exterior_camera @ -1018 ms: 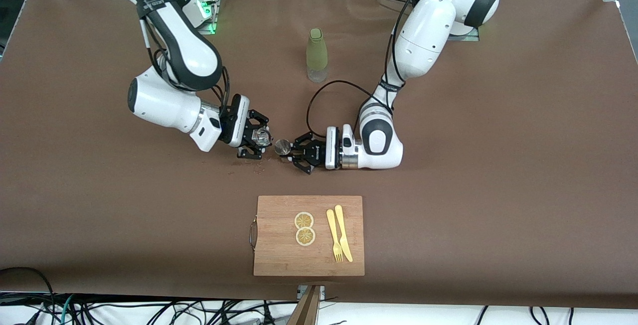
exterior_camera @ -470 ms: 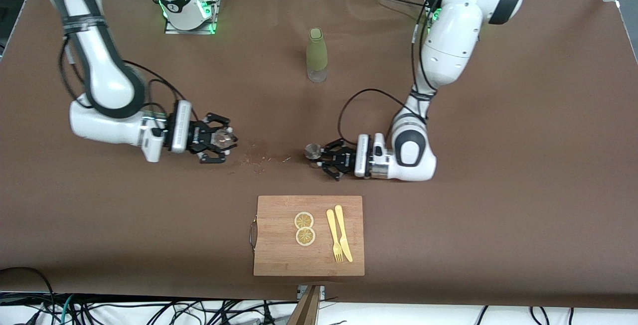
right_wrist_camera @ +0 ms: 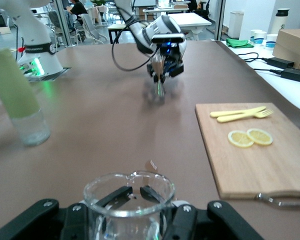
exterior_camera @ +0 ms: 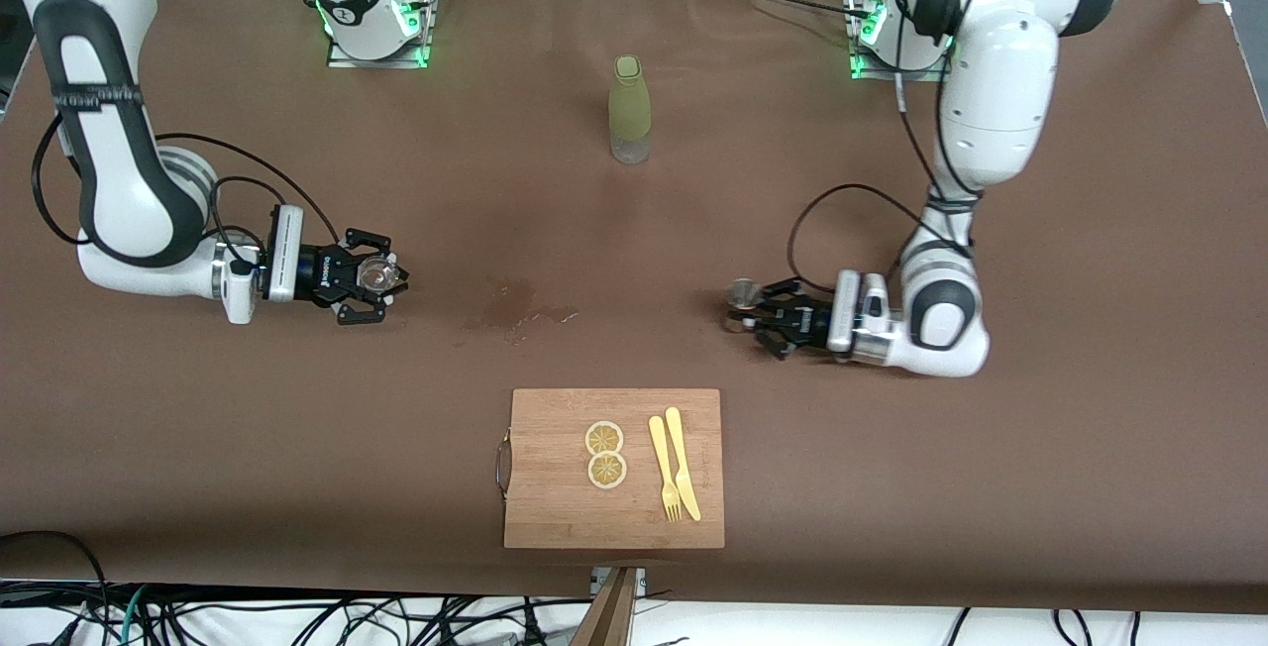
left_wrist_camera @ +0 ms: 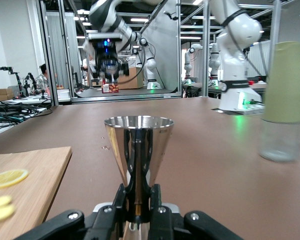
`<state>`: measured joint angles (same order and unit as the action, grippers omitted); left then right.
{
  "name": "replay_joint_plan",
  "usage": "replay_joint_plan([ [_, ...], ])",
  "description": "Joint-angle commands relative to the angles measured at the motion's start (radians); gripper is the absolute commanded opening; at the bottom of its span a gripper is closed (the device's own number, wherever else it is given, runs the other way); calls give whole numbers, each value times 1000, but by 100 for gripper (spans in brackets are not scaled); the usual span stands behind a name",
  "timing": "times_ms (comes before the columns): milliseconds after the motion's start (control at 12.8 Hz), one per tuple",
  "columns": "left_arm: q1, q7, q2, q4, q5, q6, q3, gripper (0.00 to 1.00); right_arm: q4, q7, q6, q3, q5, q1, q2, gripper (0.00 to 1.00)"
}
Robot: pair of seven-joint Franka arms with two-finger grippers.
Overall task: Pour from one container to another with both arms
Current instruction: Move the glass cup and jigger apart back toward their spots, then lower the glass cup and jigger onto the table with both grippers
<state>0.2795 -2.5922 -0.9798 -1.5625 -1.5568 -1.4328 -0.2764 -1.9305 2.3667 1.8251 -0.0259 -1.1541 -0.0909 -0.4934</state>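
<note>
Both arms have swung apart since a second ago: then your two grippers nearly met over the middle of the table, and now each sits out toward its own end. Your right gripper point(exterior_camera: 381, 277) is clamped on the little glass cup point(exterior_camera: 373, 273), which stands upright between the fingers, well above the table toward the right arm's end. In the right wrist view the cup's rim point(right_wrist_camera: 129, 192) fills the foreground with the fingertips closed around it. Your left gripper point(exterior_camera: 745, 312) is shut on the metal jigger point(exterior_camera: 741, 295), pinching its narrow waist; the left wrist view shows the jigger point(left_wrist_camera: 138, 155) upright, its upper cone above the jaws. You can see a patch of spilled liquid point(exterior_camera: 515, 314) on the table between the two grippers. Nearer the front camera lies the cutting board point(exterior_camera: 555, 487) with two lemon slices point(exterior_camera: 605, 454), a fork point(exterior_camera: 663, 465) and a knife point(exterior_camera: 683, 462). Farther off, the green bottle point(exterior_camera: 630, 110) stands alone, well clear of both arms.
</note>
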Motion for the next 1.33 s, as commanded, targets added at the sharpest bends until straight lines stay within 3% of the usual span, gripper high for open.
replay_joint_plan([
  [0,-83,-77,43,-47,113,98,-32,0,8,116,-62,21,-22,-42,-83,15],
  [392,-255,-187,32,-47,274,219,-101,0,21,308,-107,24,-113,-90,-233,16],
  [705,-387,-279,-9,-45,320,264,-112,0,24,367,-142,61,-118,-112,-270,16],
  [1253,-451,-405,-80,-36,350,310,-168,0,90,414,-171,64,-115,-124,-375,17],
])
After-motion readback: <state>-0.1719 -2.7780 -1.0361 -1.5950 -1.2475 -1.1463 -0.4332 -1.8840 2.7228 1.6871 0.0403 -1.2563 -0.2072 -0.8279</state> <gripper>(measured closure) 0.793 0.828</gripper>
